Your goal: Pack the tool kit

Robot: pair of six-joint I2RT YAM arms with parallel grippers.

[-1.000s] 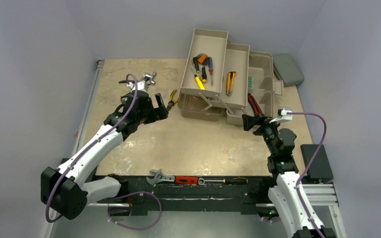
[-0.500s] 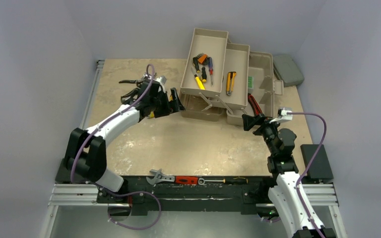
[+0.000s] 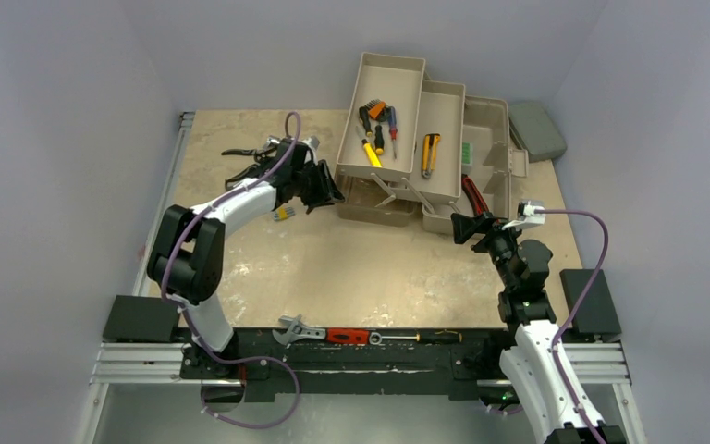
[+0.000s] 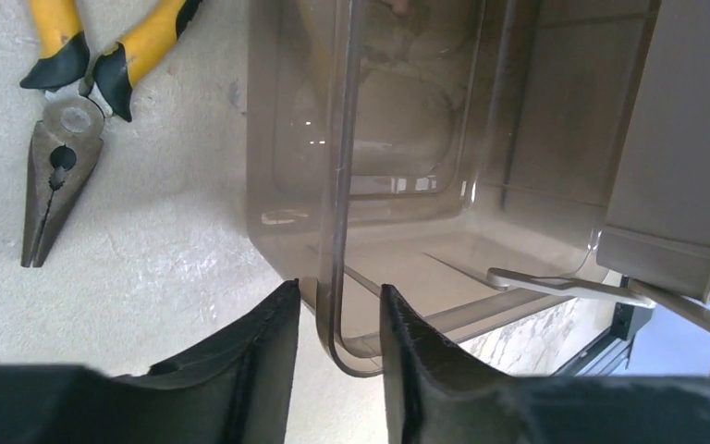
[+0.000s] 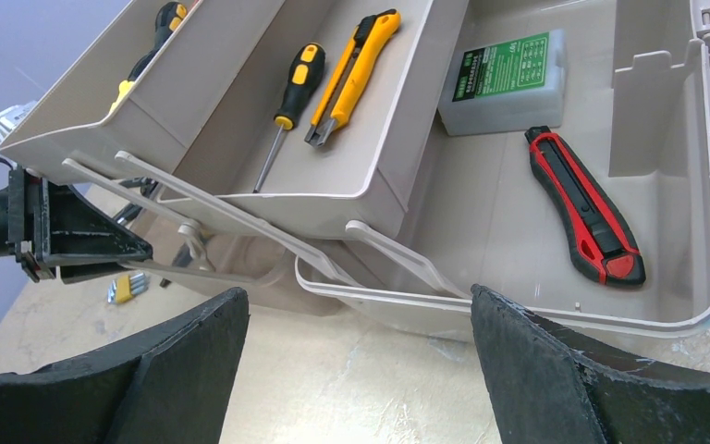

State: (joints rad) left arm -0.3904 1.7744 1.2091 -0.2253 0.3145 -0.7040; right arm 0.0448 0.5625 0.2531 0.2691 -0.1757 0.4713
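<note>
The beige toolbox stands open at the back of the table, its two fold-out trays raised and holding screwdrivers and a yellow utility knife. A red utility knife lies in the base. The smoky lid hangs open on the left side. My left gripper straddles the lid's lower rim, its jaws narrow with a small gap showing. Yellow-handled pliers lie on the table just left of it. My right gripper is open and empty, just in front of the toolbox's near rim.
A small flat grey case sits behind the toolbox at the right. Black-handled pliers lie behind the left arm, and a small yellow bit holder beside it. A wrench and other tools rest along the black front rail.
My left arm has swung right and forward from the pliers to the toolbox lid, and its jaws have narrowed around the lid's rim. The right arm has not moved.
</note>
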